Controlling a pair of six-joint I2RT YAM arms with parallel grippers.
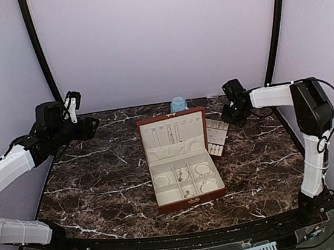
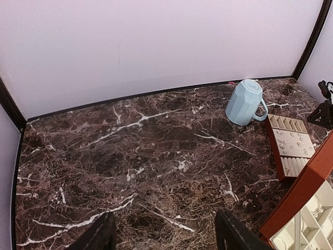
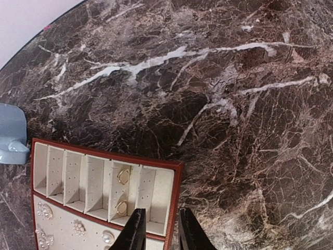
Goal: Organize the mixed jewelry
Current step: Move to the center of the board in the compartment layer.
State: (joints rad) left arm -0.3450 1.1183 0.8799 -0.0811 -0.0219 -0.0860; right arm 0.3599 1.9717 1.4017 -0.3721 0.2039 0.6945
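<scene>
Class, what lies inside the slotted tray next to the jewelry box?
In the slotted tray, one ring and another sit in a single slot. Studs lie on its flat part, and the other slots look empty. The right gripper hides part of its edge.

mug: cut off at edge | jewelry: clear to see

Dark marble-pattern table — white veins; plain pale lilac walls, black corner strips.
</scene>
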